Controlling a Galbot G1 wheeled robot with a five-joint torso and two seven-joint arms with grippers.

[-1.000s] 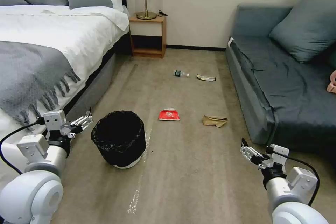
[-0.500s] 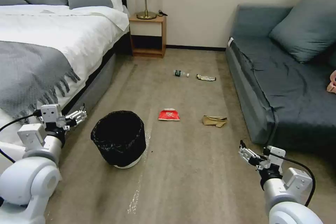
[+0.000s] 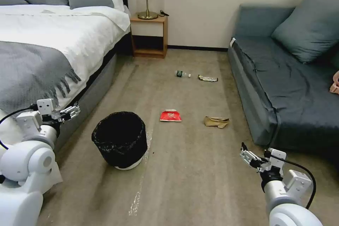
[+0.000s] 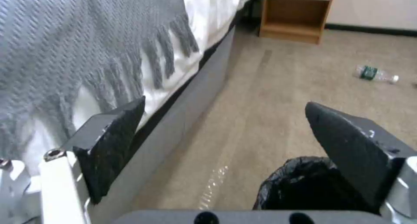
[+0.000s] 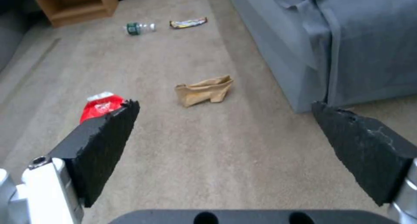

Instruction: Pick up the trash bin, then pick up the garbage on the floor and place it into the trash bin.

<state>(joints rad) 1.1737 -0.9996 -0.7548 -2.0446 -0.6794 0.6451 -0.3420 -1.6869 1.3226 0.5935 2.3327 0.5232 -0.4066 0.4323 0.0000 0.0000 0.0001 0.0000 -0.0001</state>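
In the head view, the trash bin (image 3: 120, 140) stands upright on the carpet beside the bed (image 3: 53, 42), its black liner folded over the rim. The left tool (image 3: 72, 111) hangs to the bin's left, near it but apart, close against the bed's side, with the left arm bent low at the frame's left edge. The right tool (image 3: 247, 155) hovers well above the carpet on the other side, in front of the sofa (image 3: 282, 77), well apart from the bin; its arm rises from the lower right corner. Of the garbage, the red snack packet (image 3: 171, 116) and the brown paper bag (image 3: 216, 122) lie between the two tools and farther out, while the small bottle (image 3: 182, 74) and the shiny wrapper (image 3: 208, 78) rest farther still, toward the nightstand (image 3: 148, 37).

In the left wrist view, the left tool (image 4: 226, 146) is spread wide and grips nothing; the bin (image 4: 304, 185) sits below, near one finger, and the grey throw (image 4: 87, 48) on the bed hangs past the other.

In the right wrist view, the right tool (image 5: 226, 142) is likewise spread wide and empty above bare carpet. The red packet (image 5: 99, 105) peeks from behind one finger and the paper bag (image 5: 204, 90) lies just beyond.
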